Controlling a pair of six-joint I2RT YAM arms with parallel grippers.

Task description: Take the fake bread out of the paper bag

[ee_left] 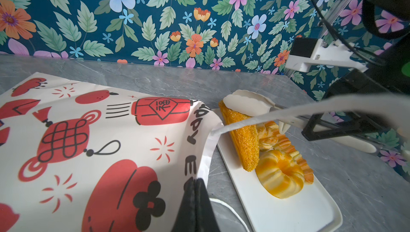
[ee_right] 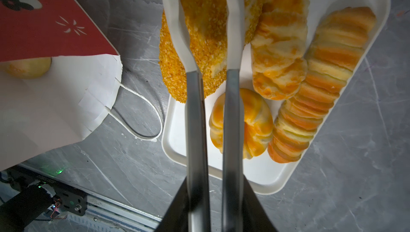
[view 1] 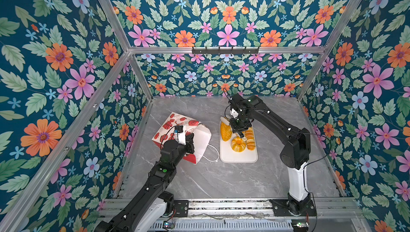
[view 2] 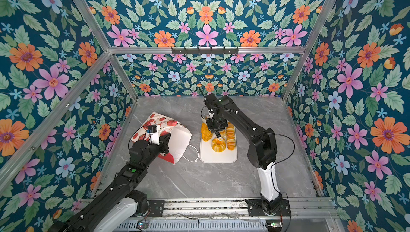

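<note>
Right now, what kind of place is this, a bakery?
Probably not; it looks like a robot practice booth. Flowered wallpaper covers a metal frame, two robot arms are bolted to a front rail, and fake bread lies on a white tray.

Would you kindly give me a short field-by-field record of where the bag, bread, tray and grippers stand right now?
bag: paper bag on its side, mouth toward the white tray
on tray: four pastries
still in bag: one pastry visible at the mouth
left gripper: shut on the bag's rim
right gripper: holding tongs, tips apart over the seeded loaf
</note>
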